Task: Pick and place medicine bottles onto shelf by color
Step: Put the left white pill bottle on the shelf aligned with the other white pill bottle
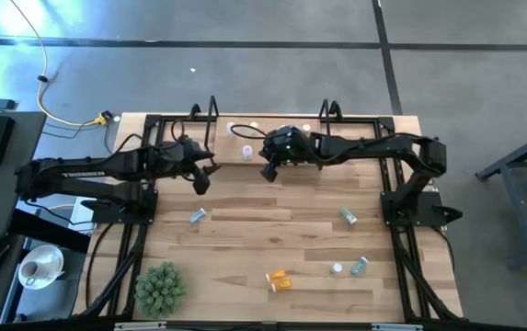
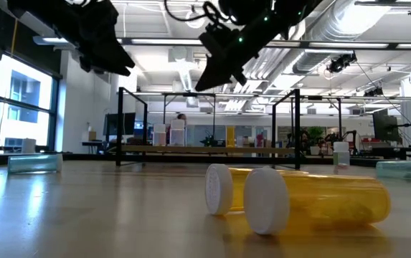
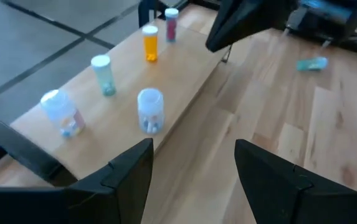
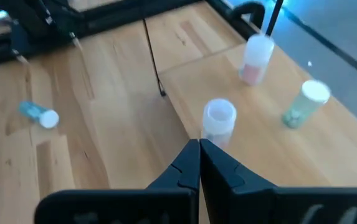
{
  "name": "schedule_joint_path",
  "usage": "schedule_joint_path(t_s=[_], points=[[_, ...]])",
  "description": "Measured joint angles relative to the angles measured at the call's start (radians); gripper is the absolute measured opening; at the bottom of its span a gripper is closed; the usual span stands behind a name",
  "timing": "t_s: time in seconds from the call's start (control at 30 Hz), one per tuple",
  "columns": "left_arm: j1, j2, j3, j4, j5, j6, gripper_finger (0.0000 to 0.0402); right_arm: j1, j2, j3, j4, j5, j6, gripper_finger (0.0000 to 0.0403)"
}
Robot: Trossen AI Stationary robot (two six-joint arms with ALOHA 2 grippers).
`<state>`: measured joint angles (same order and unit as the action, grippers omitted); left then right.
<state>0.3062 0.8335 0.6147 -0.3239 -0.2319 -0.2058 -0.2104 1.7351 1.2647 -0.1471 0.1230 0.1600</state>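
The low light-wood shelf with thin black end frames (image 1: 245,152) runs along the far edge of the table and already carries five upright bottles, as the left wrist view shows: two whitish ones, a teal one, an orange one and a purple one.

Out on the tabletop, well apart from the shelf, more lie on their sides: two orange translucent pill bottles with white caps (image 1: 280,279) touching each other near the front edge, and small teal bottles (image 1: 197,216) scattered to left and right.

These are likely light, stiff plastic cylinders, smooth enough to roll or squirt out of a pinch. A grip across the body just below the cap, fingers square to its axis, looks safest.

The right gripper (image 1: 269,171) hangs just in front of the shelf beside a clear whitish bottle (image 4: 218,120); its fingers are pressed fully together with nothing between them.

The left gripper (image 1: 200,181) hovers above the table near the shelf's left end, fingers about half open and empty, touching nothing.
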Motion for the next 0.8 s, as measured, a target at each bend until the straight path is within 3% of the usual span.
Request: schedule_joint_path(t_s=[0.47,0.8], points=[[0.0,-0.083,0.0,-0.077,-0.004,-0.071,0.0213,-0.001,0.199,0.001,0.13,0.0,0.015,0.0001],[0.0,-0.082,0.0,-0.076,-0.007,-0.06,0.0213,-0.033,0.223,0.001,0.19,0.006,0.001,0.0001]])
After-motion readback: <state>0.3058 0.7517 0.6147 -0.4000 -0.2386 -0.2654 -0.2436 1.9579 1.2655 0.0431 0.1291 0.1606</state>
